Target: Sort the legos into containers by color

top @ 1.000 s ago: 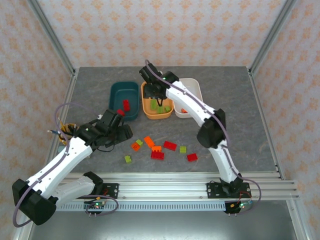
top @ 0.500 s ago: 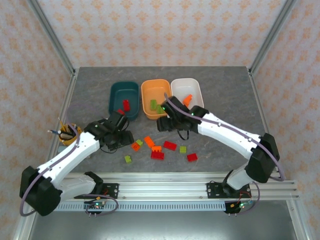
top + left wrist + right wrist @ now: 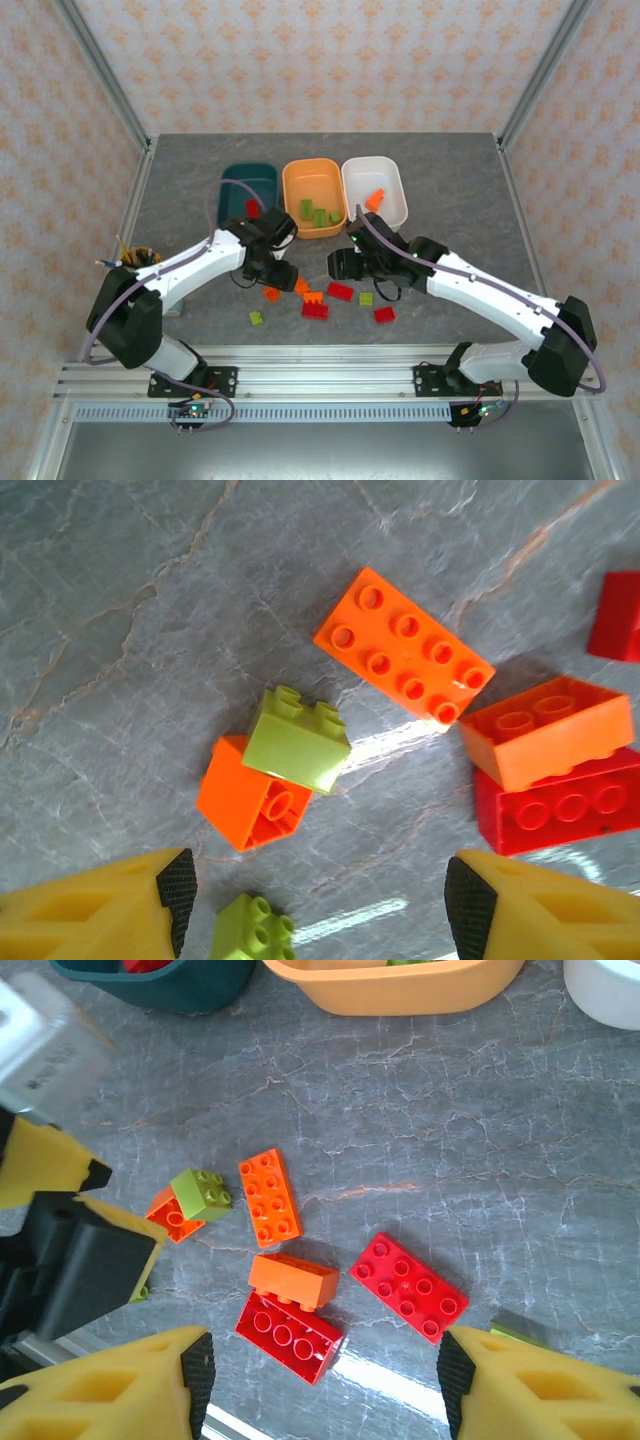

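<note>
Left gripper (image 3: 320, 905): jaws apart, empty, low over the table (image 3: 120, 630). Just ahead of it a lime brick (image 3: 297, 740) leans on an orange cube (image 3: 245, 805).

Right gripper (image 3: 325, 1372): jaws apart, empty, above a red brick (image 3: 288, 1335) with an orange brick (image 3: 292, 1278) touching it.

Loose on table: 3 orange, 3 red, 3 lime.

Teal tub (image 3: 243, 183): 1 red lego (image 3: 253, 208) seen, arm hides part.
Orange tub (image 3: 310, 185): 3 lime legos (image 3: 320, 217).
White tub (image 3: 365, 180): 1 orange lego (image 3: 376, 199).
</note>
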Available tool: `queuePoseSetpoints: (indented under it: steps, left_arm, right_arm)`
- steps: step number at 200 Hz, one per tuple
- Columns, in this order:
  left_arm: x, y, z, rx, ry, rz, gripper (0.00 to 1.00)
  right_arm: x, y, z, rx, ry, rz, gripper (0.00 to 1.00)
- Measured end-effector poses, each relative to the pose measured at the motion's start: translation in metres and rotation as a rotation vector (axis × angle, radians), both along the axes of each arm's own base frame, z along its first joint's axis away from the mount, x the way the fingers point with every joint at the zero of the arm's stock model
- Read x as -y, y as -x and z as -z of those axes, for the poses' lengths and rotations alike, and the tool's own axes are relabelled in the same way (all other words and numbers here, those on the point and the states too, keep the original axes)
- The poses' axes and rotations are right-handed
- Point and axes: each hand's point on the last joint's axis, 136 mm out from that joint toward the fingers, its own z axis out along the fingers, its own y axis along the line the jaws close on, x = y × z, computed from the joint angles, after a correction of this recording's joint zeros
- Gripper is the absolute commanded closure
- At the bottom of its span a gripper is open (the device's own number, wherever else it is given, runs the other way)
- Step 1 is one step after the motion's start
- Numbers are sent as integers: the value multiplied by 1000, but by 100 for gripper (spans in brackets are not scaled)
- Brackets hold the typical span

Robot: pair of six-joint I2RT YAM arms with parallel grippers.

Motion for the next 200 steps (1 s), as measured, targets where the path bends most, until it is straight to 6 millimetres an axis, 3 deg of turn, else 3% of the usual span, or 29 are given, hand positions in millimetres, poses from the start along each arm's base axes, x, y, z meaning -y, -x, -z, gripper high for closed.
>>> queuePoseSetpoints:
  steps: [64,129,200]
  left_arm:
    - [4,-7,26,-65,-60,117,31]
    - [2,-11,40,-78,-97,141,51]
    - [5,-15,50,-81,-99,141,48]
  right_arm:
    - [6,6,6,-19,-14,29,36]
    - [7,6,7,-24,-18,38,36]
    - [5,5,8,-27,-20,41,36]
